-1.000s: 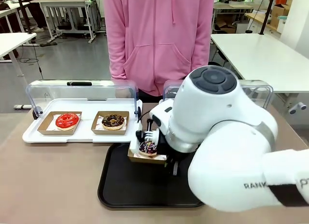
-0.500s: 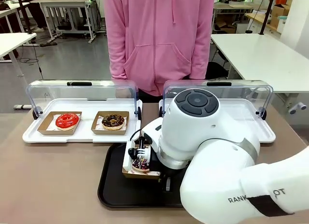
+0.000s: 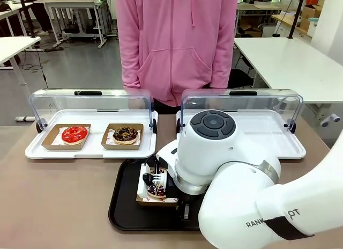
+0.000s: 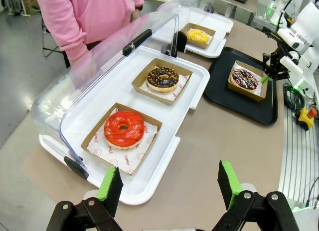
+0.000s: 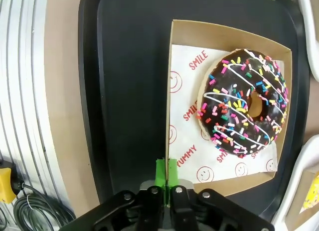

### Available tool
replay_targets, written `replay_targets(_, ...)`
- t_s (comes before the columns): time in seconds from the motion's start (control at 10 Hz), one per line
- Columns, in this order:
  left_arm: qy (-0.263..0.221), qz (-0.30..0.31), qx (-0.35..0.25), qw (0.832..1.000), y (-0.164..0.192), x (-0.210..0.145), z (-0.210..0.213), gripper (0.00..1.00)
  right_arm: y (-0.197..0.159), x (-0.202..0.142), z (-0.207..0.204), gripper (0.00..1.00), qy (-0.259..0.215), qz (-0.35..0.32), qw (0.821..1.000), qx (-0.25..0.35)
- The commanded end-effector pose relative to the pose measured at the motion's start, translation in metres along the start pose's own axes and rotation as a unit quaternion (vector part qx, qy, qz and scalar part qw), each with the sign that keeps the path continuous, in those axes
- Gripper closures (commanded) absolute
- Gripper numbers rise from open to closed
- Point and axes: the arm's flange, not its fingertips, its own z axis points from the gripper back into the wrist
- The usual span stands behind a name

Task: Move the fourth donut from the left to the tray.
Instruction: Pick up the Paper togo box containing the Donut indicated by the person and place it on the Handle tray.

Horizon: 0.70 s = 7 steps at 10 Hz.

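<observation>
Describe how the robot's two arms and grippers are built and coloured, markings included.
The right arm is glossy white with rounded joints, a dark grey round cap on top and partly visible black lettering on its lower link. The right gripper is black with green pads. The left gripper is likewise black, with bolted finger links and bright green pads on both fingers.
</observation>
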Motion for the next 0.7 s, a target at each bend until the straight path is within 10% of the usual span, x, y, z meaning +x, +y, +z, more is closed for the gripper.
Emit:
replay_targets(0.0, -0.002, 0.001, -0.001, 1.000, 0.000, 0.001, 0.001, 0.00, 0.043, -0.070, 0.000, 0.98, -0.010, -0.001, 1.000, -0.015)
replay_targets(0.3, -0.002, 0.001, -0.001, 1.000, 0.000, 0.001, 0.001, 0.00, 0.042, -0.072, 0.001, 0.98, -0.007, -0.006, 1.000, -0.011)
replay_targets(0.4, -0.002, 0.001, -0.001, 1.000, 0.000, 0.001, 0.001, 0.00, 0.041, -0.072, 0.004, 0.41, -0.007, -0.005, 1.000, -0.018)
replay_targets(0.5, -0.002, 0.001, -0.001, 1.000, 0.000, 0.001, 0.001, 0.00, 0.042, -0.072, 0.009, 0.41, -0.007, -0.007, 1.000, -0.018)
replay_targets(0.6, -0.002, 0.001, -0.001, 1.000, 0.000, 0.001, 0.001, 0.00, 0.041, -0.073, 0.017, 0.00, -0.009, -0.012, 1.000, -0.021)
